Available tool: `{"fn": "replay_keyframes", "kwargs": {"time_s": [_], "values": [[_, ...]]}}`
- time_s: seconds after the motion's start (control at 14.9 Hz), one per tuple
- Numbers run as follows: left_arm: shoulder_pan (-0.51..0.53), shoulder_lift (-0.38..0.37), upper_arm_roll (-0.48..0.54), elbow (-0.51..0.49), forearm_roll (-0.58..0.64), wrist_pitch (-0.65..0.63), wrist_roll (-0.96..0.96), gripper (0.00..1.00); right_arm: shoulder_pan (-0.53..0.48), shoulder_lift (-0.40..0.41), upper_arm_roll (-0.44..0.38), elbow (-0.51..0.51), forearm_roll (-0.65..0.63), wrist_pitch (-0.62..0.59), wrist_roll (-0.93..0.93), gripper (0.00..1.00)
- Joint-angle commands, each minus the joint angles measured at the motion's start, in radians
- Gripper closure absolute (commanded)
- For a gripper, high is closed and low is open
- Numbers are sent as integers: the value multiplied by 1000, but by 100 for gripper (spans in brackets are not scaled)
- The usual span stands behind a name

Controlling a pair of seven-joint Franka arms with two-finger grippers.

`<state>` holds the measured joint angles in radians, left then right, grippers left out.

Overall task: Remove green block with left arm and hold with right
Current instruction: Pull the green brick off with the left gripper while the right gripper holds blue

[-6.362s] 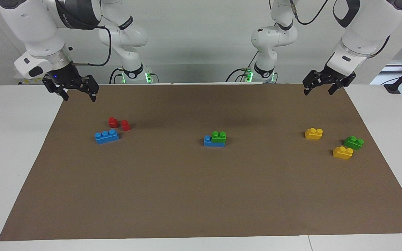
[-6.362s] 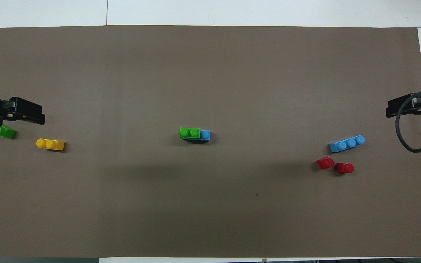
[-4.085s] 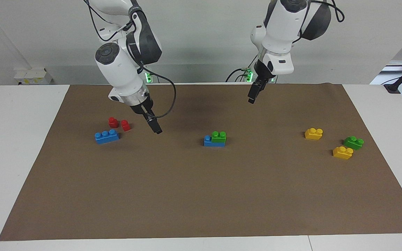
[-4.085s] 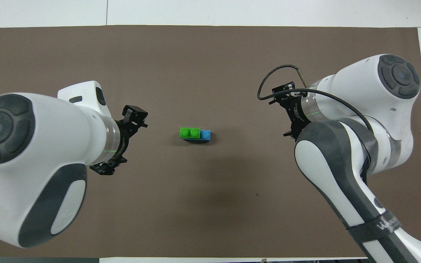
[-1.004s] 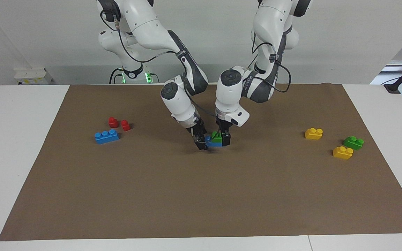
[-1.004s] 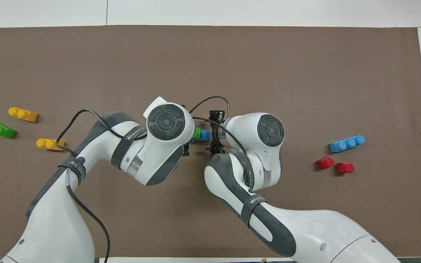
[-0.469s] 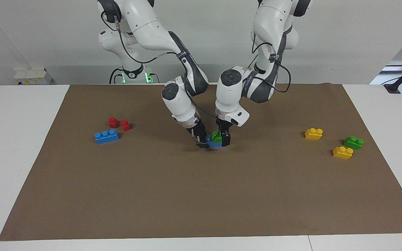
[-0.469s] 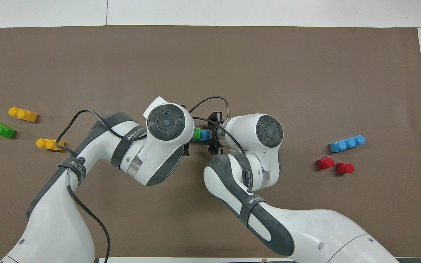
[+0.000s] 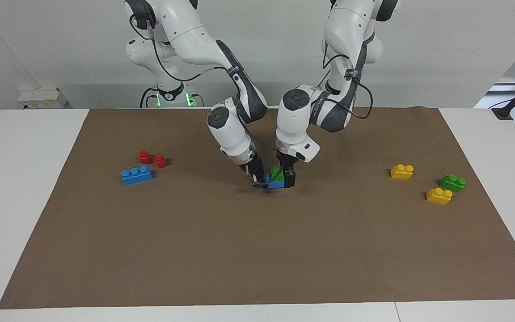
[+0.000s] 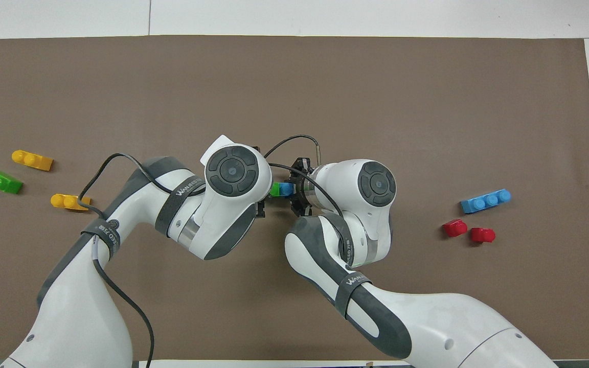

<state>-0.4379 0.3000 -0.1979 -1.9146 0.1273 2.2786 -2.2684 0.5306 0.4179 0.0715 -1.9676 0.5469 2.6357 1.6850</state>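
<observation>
right pincer (image 9: 259, 181) clenched on blue brick (image 9: 276, 183) | left pincer (image 9: 285, 176) straddles green block (image 9: 277, 173), grip unclear

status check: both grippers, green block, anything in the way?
Right gripper shut on blue brick. Left gripper around green block, block not yet off. Nothing obstructing.

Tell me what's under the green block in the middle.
A blue brick sits under the green block; grippers cover both its ends and hide how the two join.
</observation>
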Motion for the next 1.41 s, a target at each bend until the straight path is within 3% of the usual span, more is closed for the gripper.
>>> {"fn": "replay_keyframes", "kwargs": {"time_s": [0.0, 0.07, 0.4, 0.6, 1.0, 1.34], "values": [[-15, -1, 12, -11, 25, 18, -23, 93, 2, -1, -1, -13, 21, 20, -34, 100], [-15, -1, 12, -11, 25, 19, -16, 100, 2, -1, -1, -13, 21, 18, -34, 100], [-9, -2, 11, -6, 25, 44, -13, 100, 2, -1, -1, -11, 21, 20, -34, 100], [5, -50, 18, 0, 25, 7, -11, 100, 0, -1, -1, -11, 21, 18, -34, 100], [108, -182, 18, 29, 23, -146, 93, 100, -1, -1, -1, -7, 21, 17, -33, 100], [270, -219, 18, 28, 11, -223, 333, 100, -17, -2, -4, 9, 16, -23, -44, 100]]}}
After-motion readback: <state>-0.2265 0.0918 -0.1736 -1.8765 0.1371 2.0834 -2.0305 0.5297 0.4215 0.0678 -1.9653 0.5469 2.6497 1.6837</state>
